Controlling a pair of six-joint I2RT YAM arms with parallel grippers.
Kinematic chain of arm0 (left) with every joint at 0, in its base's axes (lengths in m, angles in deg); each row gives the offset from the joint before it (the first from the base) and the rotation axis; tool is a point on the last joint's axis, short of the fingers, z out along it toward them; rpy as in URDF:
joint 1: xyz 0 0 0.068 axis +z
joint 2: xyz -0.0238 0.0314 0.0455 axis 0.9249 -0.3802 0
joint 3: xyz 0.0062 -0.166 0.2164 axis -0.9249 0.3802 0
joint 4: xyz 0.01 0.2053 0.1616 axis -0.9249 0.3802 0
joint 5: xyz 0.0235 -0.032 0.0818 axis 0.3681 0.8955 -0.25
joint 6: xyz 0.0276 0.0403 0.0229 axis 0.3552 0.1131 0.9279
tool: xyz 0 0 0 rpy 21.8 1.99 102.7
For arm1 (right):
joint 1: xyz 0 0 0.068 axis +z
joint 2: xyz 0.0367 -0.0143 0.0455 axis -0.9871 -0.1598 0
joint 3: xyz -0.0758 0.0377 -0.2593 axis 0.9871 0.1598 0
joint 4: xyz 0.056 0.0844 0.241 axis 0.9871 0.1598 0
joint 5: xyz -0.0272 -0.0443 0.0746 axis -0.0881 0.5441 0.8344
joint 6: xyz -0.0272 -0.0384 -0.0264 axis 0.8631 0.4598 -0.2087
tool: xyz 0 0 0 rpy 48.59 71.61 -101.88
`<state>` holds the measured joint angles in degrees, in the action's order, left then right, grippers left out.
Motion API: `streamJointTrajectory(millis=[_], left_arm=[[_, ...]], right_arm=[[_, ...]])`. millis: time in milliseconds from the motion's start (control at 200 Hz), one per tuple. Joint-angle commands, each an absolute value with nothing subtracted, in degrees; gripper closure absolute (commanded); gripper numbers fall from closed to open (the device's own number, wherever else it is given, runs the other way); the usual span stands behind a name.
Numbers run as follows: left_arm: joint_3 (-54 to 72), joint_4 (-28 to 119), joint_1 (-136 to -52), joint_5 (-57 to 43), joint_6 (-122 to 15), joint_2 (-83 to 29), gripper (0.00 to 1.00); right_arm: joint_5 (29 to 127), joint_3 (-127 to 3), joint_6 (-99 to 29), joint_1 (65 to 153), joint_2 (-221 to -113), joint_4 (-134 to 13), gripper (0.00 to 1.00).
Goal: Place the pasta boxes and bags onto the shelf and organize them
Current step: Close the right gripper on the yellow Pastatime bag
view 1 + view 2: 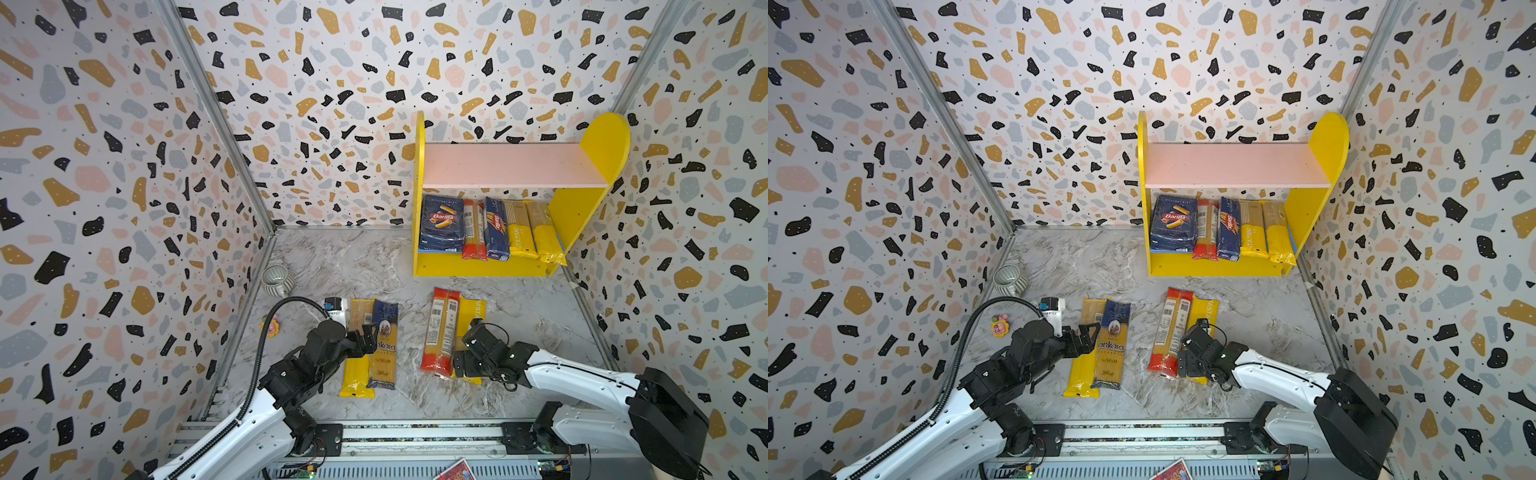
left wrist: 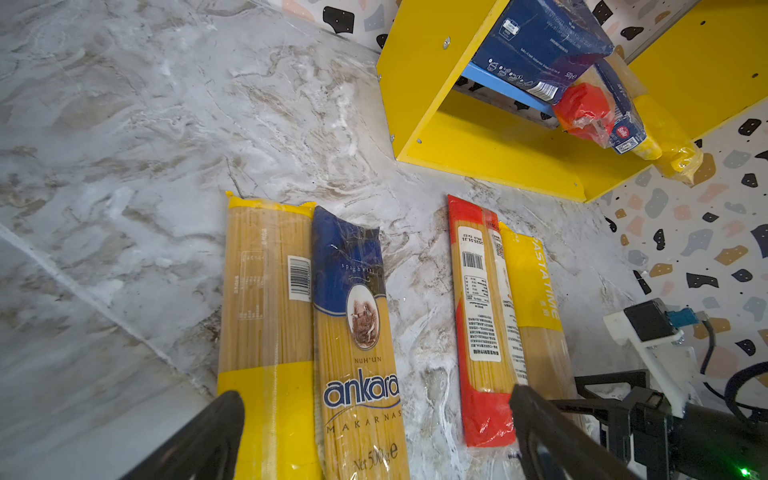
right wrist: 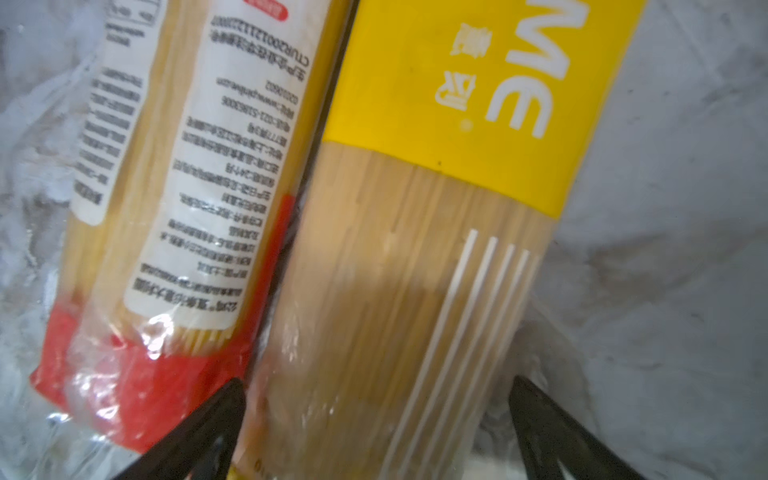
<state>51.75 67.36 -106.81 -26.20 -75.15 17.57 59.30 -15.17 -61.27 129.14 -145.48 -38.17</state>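
Right gripper (image 3: 376, 382) is hovering wide open astride the near-right yellow bag (image 3: 415, 270), beside the red bag (image 3: 199, 166); left gripper (image 2: 374, 395), equally wide, is hanging over the ankara bag (image 2: 357, 332). Pickup seems imminent; next, closing and lifting toward the pink board (image 1: 511, 166) of the far-right shelf (image 1: 478, 268).

Free over the pink board (image 1: 511, 166), end to end. Blocked on the lower tier (image 2: 503, 87): wide box (image 1: 441, 224), red bag (image 1: 473, 230), narrow box (image 1: 496, 230) and two yellow bags (image 1: 519, 232), touching side by side, some near ends jutting past the yellow front (image 1: 478, 269). Open over bare marble (image 1: 365, 257) left of the shelf (image 1: 604, 141) and between it and the near bags (image 1: 355, 378). Open along the lane between ankara bag (image 1: 384, 349) and near red bag (image 1: 441, 332). Cramped at left by cup (image 1: 276, 280) and toy (image 1: 270, 325) beside the wall (image 1: 232, 270).
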Motion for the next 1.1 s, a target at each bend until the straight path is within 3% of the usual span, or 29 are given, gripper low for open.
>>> streamJointTrajectory(millis=[0,1091], left_arm=[[51.7,66.5,-106.7,-27.3,-75.0,18.2,0.00],[45.6,69.8,-106.7,-27.9,-72.9,17.3,0.00]], right_arm=[[59.0,-15.8,-62.6,129.0,-142.9,-33.0,0.01],[59.9,-15.5,-65.4,130.7,-155.9,-42.4,0.01]])
